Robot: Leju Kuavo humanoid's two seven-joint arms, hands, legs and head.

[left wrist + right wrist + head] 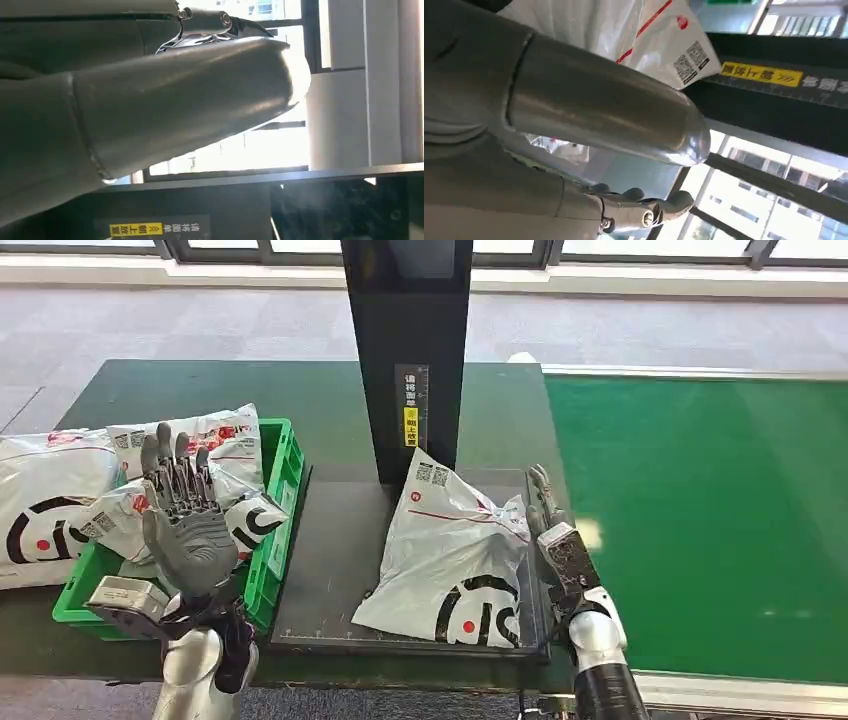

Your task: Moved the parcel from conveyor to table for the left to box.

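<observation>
Grey fingers (541,490) of the right hand (553,530) lie straight beside the white parcel (450,555) on the dark tray (330,570) at centre — apparently let go; left hand (185,515) spread, lower left, over the green crate (275,540).

Grey carpet floor (150,325); window frames (300,250) along far wall; bright daylight outside.

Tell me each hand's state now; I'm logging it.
Left hand: open, empty.
Right hand: open beside the parcel, holding nothing.
</observation>
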